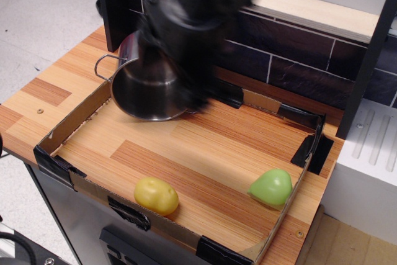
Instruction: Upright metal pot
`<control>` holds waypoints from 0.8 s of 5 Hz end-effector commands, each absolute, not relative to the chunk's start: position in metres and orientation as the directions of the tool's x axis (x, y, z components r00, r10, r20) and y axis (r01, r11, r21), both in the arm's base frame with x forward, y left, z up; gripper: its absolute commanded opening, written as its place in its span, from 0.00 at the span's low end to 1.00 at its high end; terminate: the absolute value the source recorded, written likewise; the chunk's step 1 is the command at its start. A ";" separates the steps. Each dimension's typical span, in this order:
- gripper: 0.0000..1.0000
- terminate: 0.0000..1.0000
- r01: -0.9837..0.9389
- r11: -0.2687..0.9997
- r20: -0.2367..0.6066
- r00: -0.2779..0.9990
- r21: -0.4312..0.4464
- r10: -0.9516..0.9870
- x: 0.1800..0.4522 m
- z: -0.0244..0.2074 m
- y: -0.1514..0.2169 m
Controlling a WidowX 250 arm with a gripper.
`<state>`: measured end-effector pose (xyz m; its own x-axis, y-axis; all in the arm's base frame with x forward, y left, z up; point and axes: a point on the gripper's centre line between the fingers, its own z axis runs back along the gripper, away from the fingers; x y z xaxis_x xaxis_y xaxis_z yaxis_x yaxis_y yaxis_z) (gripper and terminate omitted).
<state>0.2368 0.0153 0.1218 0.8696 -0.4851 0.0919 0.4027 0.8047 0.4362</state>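
The metal pot (141,94) is shiny steel and lies tilted on its side at the back left of the cardboard tray (65,125). Its open mouth faces the front, and one wire handle (102,66) sticks out to the left. My gripper (188,88) is a dark, motion-blurred mass over the pot's right side and covers its right rim and right handle. The blur hides how the fingers stand and whether they touch the pot.
A yellow toy food (156,195) lies at the tray's front left and a green one (271,187) at the front right. A dark tiled back wall (291,60) stands behind the tray. A white unit (372,147) is at the right.
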 end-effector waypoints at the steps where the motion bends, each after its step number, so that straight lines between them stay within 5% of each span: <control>1: 1.00 0.00 0.343 0.707 0.290 0.737 0.619 -0.611 0.265 0.138 0.049; 2: 1.00 0.00 0.294 0.739 0.349 0.737 0.606 -0.579 0.280 0.141 0.057; 4: 1.00 0.00 0.321 0.748 0.327 0.750 0.580 -0.575 0.299 0.122 0.063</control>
<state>0.2861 0.0638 0.1018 0.7650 -0.5748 0.2904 0.3542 0.7521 0.5558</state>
